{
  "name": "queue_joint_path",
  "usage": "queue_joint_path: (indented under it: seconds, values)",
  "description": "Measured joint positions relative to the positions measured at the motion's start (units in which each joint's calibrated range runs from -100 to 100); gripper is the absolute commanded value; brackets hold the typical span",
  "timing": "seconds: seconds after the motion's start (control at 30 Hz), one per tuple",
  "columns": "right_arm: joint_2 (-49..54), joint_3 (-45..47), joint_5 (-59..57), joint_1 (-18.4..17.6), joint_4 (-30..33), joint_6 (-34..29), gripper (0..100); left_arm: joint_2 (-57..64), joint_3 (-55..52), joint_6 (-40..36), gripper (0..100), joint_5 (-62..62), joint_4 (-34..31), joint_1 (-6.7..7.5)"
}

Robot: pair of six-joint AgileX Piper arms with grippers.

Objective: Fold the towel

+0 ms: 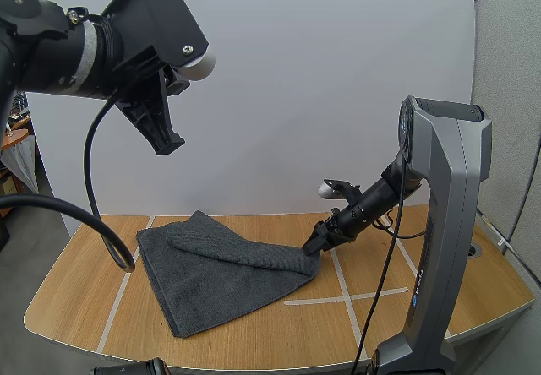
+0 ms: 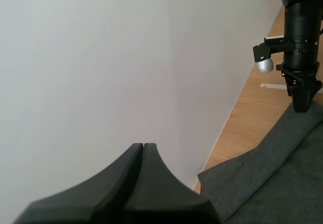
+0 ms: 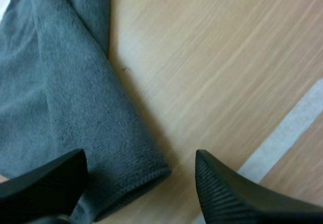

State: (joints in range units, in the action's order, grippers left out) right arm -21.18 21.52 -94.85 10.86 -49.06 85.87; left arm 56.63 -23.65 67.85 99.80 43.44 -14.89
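Left gripper (image 1: 165,143) high above table (image 1: 76,295), fingers pressed together, holding nothing. Right gripper (image 1: 313,247) low at right corner of grey towel (image 1: 220,274), fingers spread wide, gripping nothing. Towel lies mid-table, partly folded.

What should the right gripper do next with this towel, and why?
Probably shut the right gripper on the folded end of the grey towel: it stands open astride that end, holding nothing, while the left gripper hangs shut high above the table.
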Motion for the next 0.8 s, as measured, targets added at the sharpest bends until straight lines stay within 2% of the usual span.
queue_joint_path:
  seconds: [0.23, 0.3, 0.47, 0.8]
  values:
    - [-1.63, 0.00, -3.03, 0.15, -0.48, 0.24, 70, 0.00, 0.00, 0.00, 0, 0.00, 0.00, 0.00]
    - [-1.90, 0.00, -3.69, 0.20, -0.82, 0.24, 54, 0.00, 0.00, 0.00, 0, 0.00, 0.00, 0.00]
    - [-2.57, 0.55, -4.05, 0.20, -1.32, 0.16, 1, 0.00, 0.00, 0.00, 0, 0.00, 0.00, 0.00]
    - [-1.91, 0.55, -4.06, 0.20, -1.32, -0.03, 0, 0.00, 0.00, 0.00, 0, 0.00, 0.00, 0.00]
